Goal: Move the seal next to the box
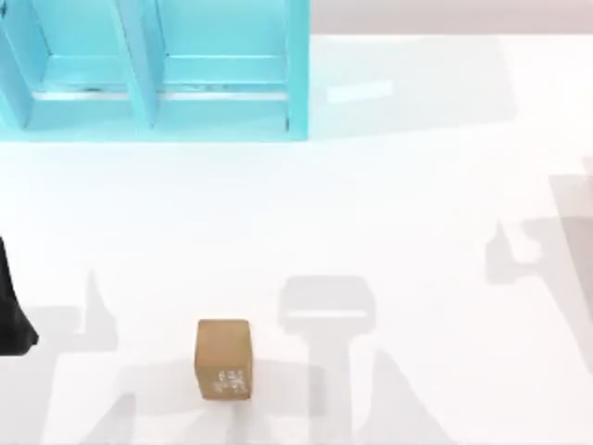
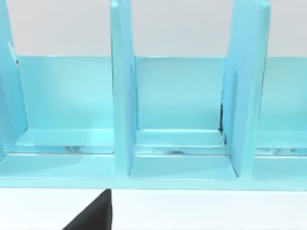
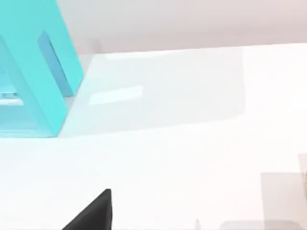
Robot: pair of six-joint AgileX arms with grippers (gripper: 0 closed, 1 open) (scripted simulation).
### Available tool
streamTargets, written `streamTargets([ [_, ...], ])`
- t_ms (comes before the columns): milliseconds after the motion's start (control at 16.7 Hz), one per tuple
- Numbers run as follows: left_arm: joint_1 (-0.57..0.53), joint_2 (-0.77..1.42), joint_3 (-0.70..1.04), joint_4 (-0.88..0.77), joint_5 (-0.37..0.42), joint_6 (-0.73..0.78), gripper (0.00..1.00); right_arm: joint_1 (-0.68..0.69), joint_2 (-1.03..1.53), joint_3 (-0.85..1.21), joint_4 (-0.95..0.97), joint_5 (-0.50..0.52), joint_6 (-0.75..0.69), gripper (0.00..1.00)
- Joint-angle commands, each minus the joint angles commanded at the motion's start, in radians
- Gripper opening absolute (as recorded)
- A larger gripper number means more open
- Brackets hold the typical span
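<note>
A small cardboard box [image 1: 222,359] sits near the table's [image 1: 417,204] front edge, left of centre, light and rigid by its look; the seal to be gripped cannot be found, nor either pincer's state told, beside the turquoise shelf unit [image 1: 157,69].

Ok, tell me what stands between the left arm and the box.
Nothing visible: bare white table lies between the left arm at the left edge and the box. The turquoise shelf unit stands well behind.
</note>
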Motion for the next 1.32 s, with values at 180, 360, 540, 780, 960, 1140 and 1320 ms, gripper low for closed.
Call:
streamTargets([
  [180,0.000,0.000,0.000,0.000,0.000,0.000,1.00,0.110,0.376,0.327,-0.185,0.007,0.102,1.00],
  [360,0.000,0.000,0.000,0.000,0.000,0.000,1.00,0.233,0.750,0.644,-0.388,0.012,0.220,1.00],
  [540,0.000,0.000,0.000,0.000,0.000,0.000,1.00,0.359,1.070,0.924,-0.590,0.012,0.347,1.00],
  [780,0.000,0.000,0.000,0.000,0.000,0.000,1.00,0.521,1.375,1.231,-0.833,0.005,0.523,1.00],
  [960,0.000,0.000,0.000,0.000,0.000,0.000,1.00,0.630,1.537,1.426,-0.981,-0.003,0.649,1.00],
  [1140,0.000,0.000,0.000,0.000,0.000,0.000,1.00,0.719,1.651,1.581,-1.091,-0.011,0.754,1.00],
  [1320,0.000,0.000,0.000,0.000,0.000,0.000,1.00,0.779,1.706,1.675,-1.158,-0.015,0.826,1.00],
])
